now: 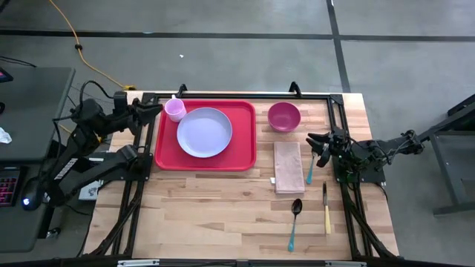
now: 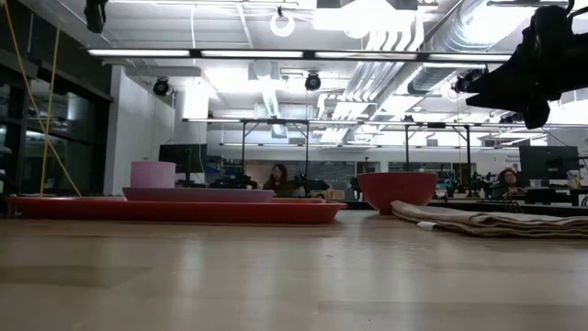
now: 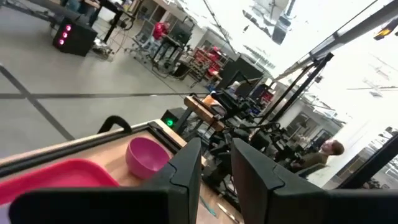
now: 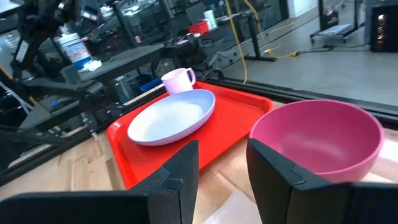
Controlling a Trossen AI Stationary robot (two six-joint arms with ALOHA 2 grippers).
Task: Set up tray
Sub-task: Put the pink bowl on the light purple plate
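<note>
Nearest the front edge of the counter point(image 1: 223, 222) lie a spoon point(image 1: 295, 222) with a blue handle and a knife point(image 1: 326, 210) with a yellow handle, side by side and not touching. Just beyond them a folded beige napkin point(image 1: 288, 167) lies flat, with a second blue-handled utensil point(image 1: 310, 169), probably a fork, along its right edge. None of these 4 things is on the tray.

The right gripper point(image 1: 318, 144) hangs above the counter just right of the napkin, jaws spread with a clear gap and nothing between them. In its wrist view the pink bowl point(image 4: 317, 140) sits right ahead of it, standing on bare wood between the tray and the gripper.

Farther back and to the left, the red tray point(image 1: 165, 152) lies flat near the counter's far edge. It carries the lavender plate point(image 1: 204, 132) in its middle and a small pink cup point(image 1: 175, 109) at its far-left corner, beside the plate. The left gripper point(image 1: 154, 108) waits at that far-left corner of the tray, near the cup, jaws parted and holding nothing.

By my reading the job is partly done: plate and cup are placed, while bowl, napkin and cutlery are yet to be loaded, if they belong on the tray. The bowl looks the likeliest next pick for the right arm.
</note>
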